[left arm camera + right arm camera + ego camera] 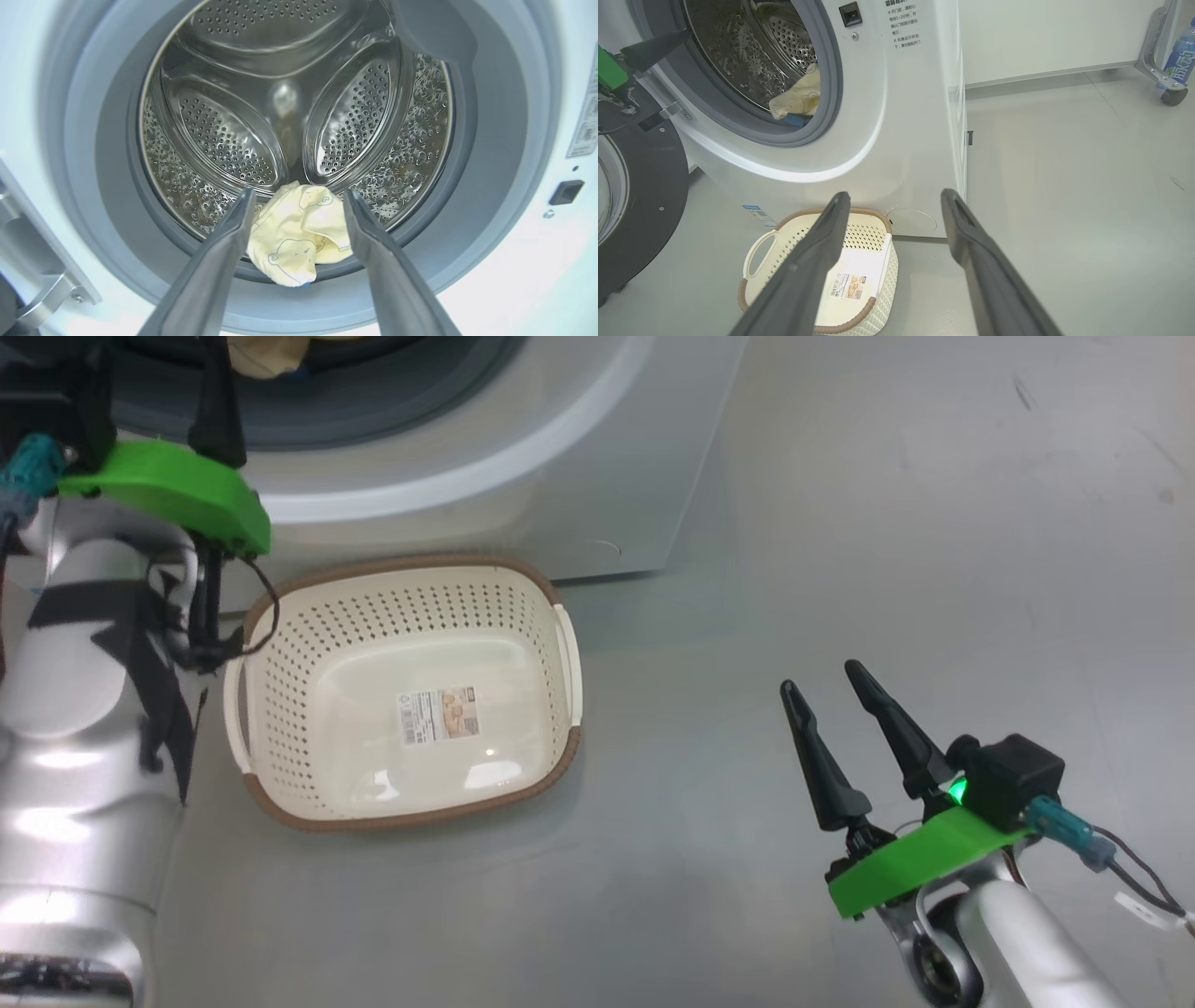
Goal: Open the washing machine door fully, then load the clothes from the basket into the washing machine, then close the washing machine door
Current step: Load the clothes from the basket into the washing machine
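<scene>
The washing machine (560,448) stands with its mouth uncovered. Its door (649,186), black-rimmed, is swung wide to the side. The pale cream-yellow clothes (299,242) lie bunched on the lower lip of the steel drum, partly over the grey rubber ring, and a small blue bit (796,121) shows under them. My left gripper (299,196) is open just outside the mouth, its fingers either side of the clothes and apart from them. On the floor before the machine, the cream basket (392,607) holds nothing but its label. My right gripper (820,677) hangs open over bare floor, right of the basket.
The door's metal hinge (42,289) sits at the mouth's side. Grey floor (887,523) spreads to the machine's right. A blue-labelled bottle (1181,56) rests by a wheeled metal frame (1157,46) near the far wall.
</scene>
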Tool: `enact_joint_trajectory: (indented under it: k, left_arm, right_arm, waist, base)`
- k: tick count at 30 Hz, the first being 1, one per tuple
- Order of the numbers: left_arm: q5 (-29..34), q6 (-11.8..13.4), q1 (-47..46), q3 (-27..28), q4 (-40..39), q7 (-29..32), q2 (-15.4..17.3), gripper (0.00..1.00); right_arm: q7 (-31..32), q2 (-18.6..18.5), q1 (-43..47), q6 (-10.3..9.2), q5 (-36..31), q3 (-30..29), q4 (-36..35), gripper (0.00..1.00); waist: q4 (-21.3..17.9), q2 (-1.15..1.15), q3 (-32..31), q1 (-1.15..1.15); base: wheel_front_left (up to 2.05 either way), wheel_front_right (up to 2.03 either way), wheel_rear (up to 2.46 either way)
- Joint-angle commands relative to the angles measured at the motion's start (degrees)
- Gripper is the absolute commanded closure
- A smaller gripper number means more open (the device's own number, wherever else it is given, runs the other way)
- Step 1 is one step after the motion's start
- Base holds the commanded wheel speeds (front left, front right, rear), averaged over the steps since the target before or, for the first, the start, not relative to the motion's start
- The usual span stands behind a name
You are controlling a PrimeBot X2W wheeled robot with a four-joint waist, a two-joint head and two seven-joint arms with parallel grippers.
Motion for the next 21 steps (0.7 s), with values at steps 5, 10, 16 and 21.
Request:
enact_joint_trajectory:
  k: [5, 10, 16, 21]
  left_arm:
    - [-0.6, 1.0, 7.4, 3.1, -9.6, -0.4, 2.3, 0.00]
    - [-0.9, 2.3, 15.2, 4.7, -16.1, -0.4, 3.1, 0.00]
    - [-1.5, 4.1, 23.3, 6.2, -23.0, -0.4, 4.3, 0.00]
    - [-2.3, 5.6, 30.3, 7.4, -29.0, 0.1, 5.3, 0.00]
  right_arm:
    - [-0.4, -1.3, 3.2, 0.03, -0.5, 0.1, -1.7, 0.00]
    - [-0.4, -1.6, 5.3, 0.03, -0.7, 0.0, -2.1, 0.00]
    - [-0.4, -2.0, 7.1, 0.03, -0.8, 0.1, -2.4, 0.00]
    - [-0.4, -2.2, 8.4, 0.03, -0.7, 0.2, -2.6, 0.00]
  waist:
    - [2.7, 0.00, -6.3, 0.01]
    - [3.6, 0.00, -9.7, 0.01]
    - [4.0, 0.00, -12.8, 0.01]
    - [4.1, 0.00, -14.9, 0.01]
  base:
    - [0.00, 0.00, 0.00]
    - [0.00, 0.00, 0.00]
    - [0.00, 0.00, 0.00]
    - [0.00, 0.00, 0.00]
